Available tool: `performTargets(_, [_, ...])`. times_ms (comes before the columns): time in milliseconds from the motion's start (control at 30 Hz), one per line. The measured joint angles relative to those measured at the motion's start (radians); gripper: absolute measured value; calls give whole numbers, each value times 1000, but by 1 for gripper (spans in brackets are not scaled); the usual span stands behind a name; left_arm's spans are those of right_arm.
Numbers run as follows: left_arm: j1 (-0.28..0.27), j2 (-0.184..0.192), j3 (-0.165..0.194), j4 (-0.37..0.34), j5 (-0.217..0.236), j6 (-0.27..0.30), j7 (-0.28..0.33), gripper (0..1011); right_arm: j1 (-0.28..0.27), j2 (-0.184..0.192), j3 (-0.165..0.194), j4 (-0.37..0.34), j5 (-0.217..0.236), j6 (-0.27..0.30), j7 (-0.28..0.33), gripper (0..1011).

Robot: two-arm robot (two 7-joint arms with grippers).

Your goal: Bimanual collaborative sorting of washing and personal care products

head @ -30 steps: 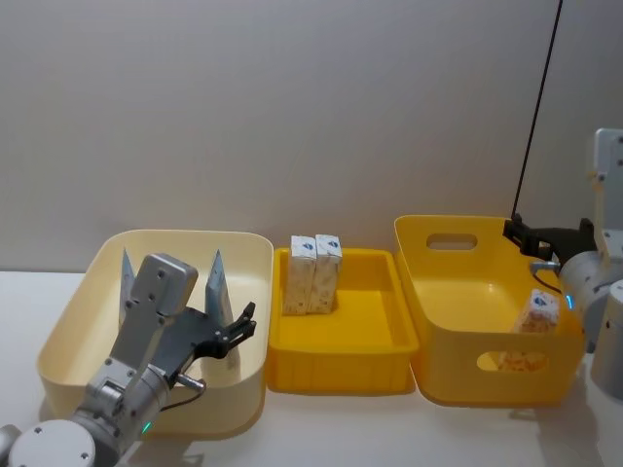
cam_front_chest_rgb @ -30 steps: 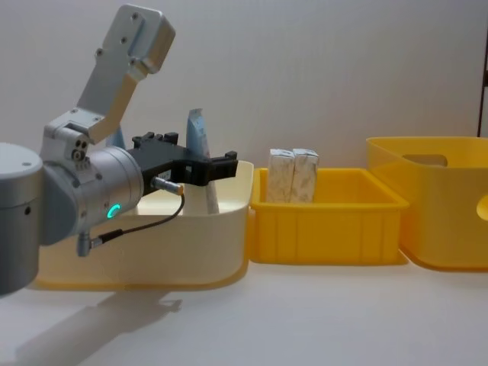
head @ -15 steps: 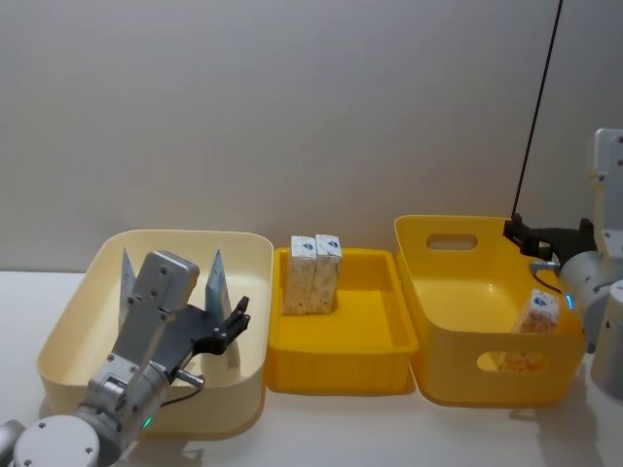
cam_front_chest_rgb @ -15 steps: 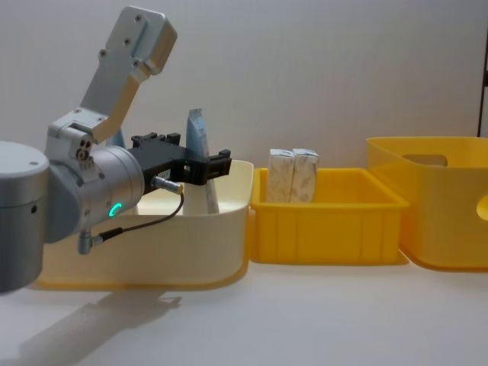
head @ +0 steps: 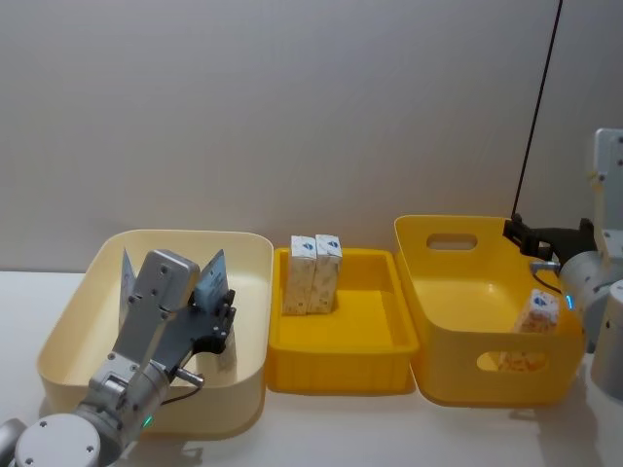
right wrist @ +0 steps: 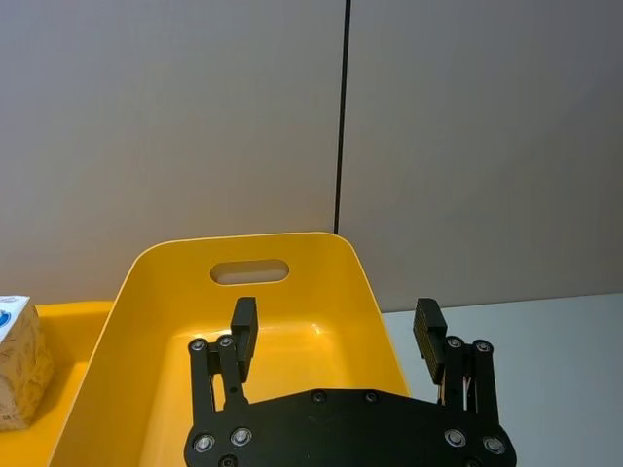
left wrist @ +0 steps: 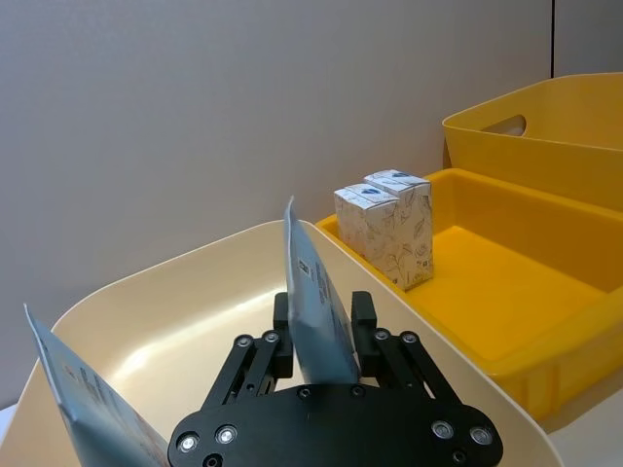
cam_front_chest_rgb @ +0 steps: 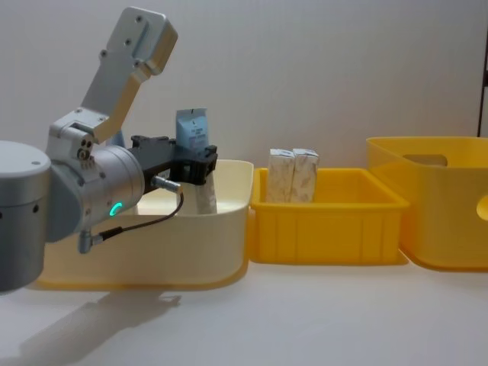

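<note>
**Left gripper pinches a tube in the cream bin; right gripper spread over the yellow bin**

At the left of the counter (cam_front_chest_rgb: 305,320) stands a cream bin (head: 165,255). A pale-blue tube (head: 127,277) leans against its far left wall. Just to its right, the left gripper (head: 219,309) reaches into the bin and has its fingers pressed against both flat sides of a second pale-blue tube (head: 212,277). This held tube (cam_front_chest_rgb: 192,130) stands tilted, its wide end above the bin's rim and its lower end down inside the bin. Whether it touches the bin floor cannot be told.

In the middle sits a low yellow tray (head: 341,345). Two white packs (head: 302,274) (head: 327,272) stand upright in its far left corner, touching each other side by side.

At the right is a deeper yellow bin (head: 458,292) with handle cut-outs. One white pack (head: 537,313) rests inside against its right wall. The right gripper (head: 514,233) hangs at the bin's far right rim, fingers spread wide and holding nothing.
</note>
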Motion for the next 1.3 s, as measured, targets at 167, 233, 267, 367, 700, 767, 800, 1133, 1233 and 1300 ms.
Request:
performTargets(167, [0, 0, 0, 1, 1, 0, 0, 274, 0, 0, 0, 0, 0, 0, 0, 1001])
performTargets(233, [-1, -1, 0, 1, 1, 0, 1, 251, 0, 0, 0, 0, 0, 0, 0, 1001])
performTargets(267, [-1, -1, 0, 1, 1, 0, 1, 244, 0, 0, 0, 0, 0, 0, 0, 1001])
performTargets(367, [-1, -1, 0, 2, 1, 0, 1, 225, 0, 0, 0, 0, 0, 0, 0, 1001])
performTargets(700, [-2, -1, 0, 3, 2, 0, 2, 204, 0, 0, 0, 0, 0, 0, 0, 1001])
performTargets(767, [-2, -1, 0, 3, 2, 0, 2, 204, 0, 0, 0, 0, 0, 0, 0, 1001])
performTargets(800, [-2, -1, 0, 3, 2, 0, 2, 205, 0, 0, 0, 0, 0, 0, 0, 1001])
performTargets(1133, [-2, -2, 0, 3, 2, 0, 1, 204, 0, 0, 0, 0, 0, 0, 0, 1001])
performTargets(1233, [-2, -2, 0, 3, 2, 0, 1, 205, 0, 0, 0, 0, 0, 0, 0, 1001])
performTargets(1300, [-2, -2, 0, 3, 2, 0, 1, 205, 0, 0, 0, 0, 0, 0, 0, 1001])
